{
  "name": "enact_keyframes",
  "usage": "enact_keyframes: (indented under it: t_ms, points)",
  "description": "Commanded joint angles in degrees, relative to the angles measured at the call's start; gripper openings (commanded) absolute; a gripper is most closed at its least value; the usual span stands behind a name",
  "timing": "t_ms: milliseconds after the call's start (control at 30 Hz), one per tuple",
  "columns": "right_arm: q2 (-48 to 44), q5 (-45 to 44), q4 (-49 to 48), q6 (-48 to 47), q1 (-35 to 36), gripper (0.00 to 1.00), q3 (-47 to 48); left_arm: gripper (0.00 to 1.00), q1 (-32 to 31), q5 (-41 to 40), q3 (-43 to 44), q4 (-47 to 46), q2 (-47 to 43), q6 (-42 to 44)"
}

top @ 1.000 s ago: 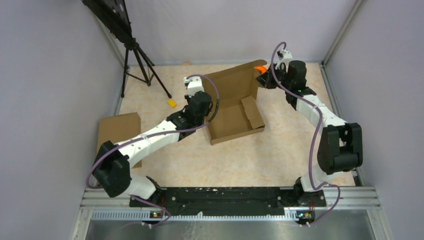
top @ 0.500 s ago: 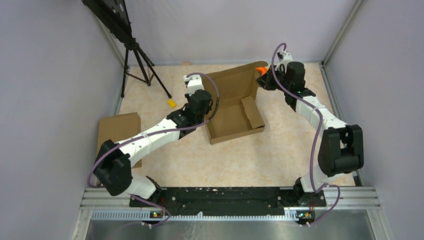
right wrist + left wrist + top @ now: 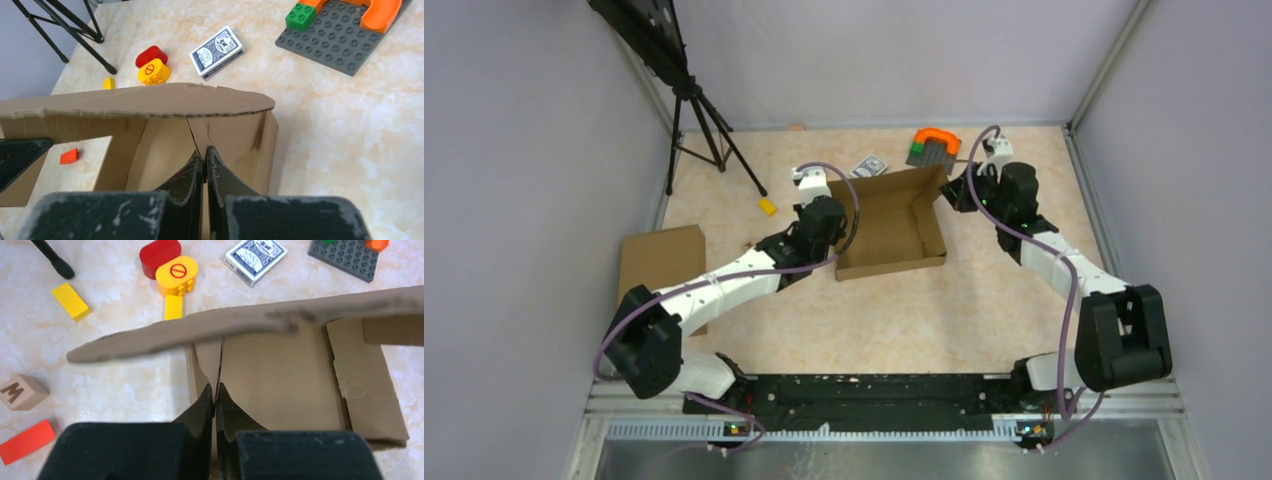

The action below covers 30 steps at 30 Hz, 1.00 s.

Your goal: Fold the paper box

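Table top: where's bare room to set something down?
Widest bare patch: between the paper box and the base rail. Crowded behind the box, by the card deck and grey brick plate, and around the yellow block.

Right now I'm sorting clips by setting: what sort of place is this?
Probably a lab robot cell: a table boxed in by plain grey panels, two arms bolted to a rail at its edge, a tripod in the corner, and toy blocks beside the paper box.

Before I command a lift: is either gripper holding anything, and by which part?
Both are shut on the paper box: the left gripper pinches the lid's left side flap, the right gripper the lid's right side flap.
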<state>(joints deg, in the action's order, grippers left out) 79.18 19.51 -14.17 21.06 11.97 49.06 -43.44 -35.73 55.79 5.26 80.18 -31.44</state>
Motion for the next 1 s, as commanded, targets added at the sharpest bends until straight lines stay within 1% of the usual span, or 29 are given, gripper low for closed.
enact_keyframes:
  t_ms: [0,167,200,267,400,433,467,500,567,633,767,933,967]
  points:
    - [-1.91,1.59,-2.49,-0.30,0.88,0.00,-4.05,0.00,-0.66,1.84,-3.19,-2.98,-2.34,-1.47]
    - [-4.38,2.41,-5.30,-1.04,1.08,0.00,-8.25,0.00,-1.27,2.11,-6.66,-4.79,-3.79,-1.71]
    - [-4.93,2.67,-5.82,-1.17,1.07,0.00,-9.11,0.00,-1.34,2.00,-7.45,-6.57,-4.13,-1.70]
    - [-6.24,2.64,-6.59,-1.35,1.19,0.04,-10.66,0.00,-1.38,1.98,-8.66,-7.55,-4.62,-1.78]
    - [-7.90,2.16,-6.38,-2.51,1.17,0.06,-12.67,0.00,-1.64,2.32,-10.41,-8.56,-4.99,-2.30]
    - [-8.03,2.12,-5.90,-2.73,1.19,0.09,-12.91,0.00,-1.70,2.34,-10.83,-8.95,-5.01,-2.43]
    - [-8.13,2.16,-5.34,-2.92,1.16,0.14,-12.87,0.00,-1.73,2.33,-11.07,-9.14,-4.97,-2.53]
    - [-8.19,2.12,-4.66,-3.11,1.19,0.24,-12.83,0.00,-1.78,2.33,-11.20,-9.20,-4.95,-2.63]
    - [-8.61,1.97,-3.81,-3.36,1.14,0.31,-13.05,0.00,-1.82,2.33,-11.38,-9.26,-5.00,-2.58]
    - [-9.47,1.42,-3.53,-3.38,1.17,0.35,-13.67,0.00,-1.86,3.04,-12.04,-10.29,-5.29,-1.66]
    - [-11.42,2.01,-5.37,-1.93,1.17,0.40,-15.60,0.00,-1.82,3.40,-13.83,-12.72,-6.12,-0.14]
    - [-14.72,2.49,-5.19,-1.17,1.20,0.53,-18.06,0.00,-1.82,3.38,-14.29,-12.54,-6.05,0.34]
    - [-15.54,3.01,-4.71,-1.72,1.19,0.57,-18.42,0.00,-1.82,3.34,-14.27,-12.63,-6.01,0.48]
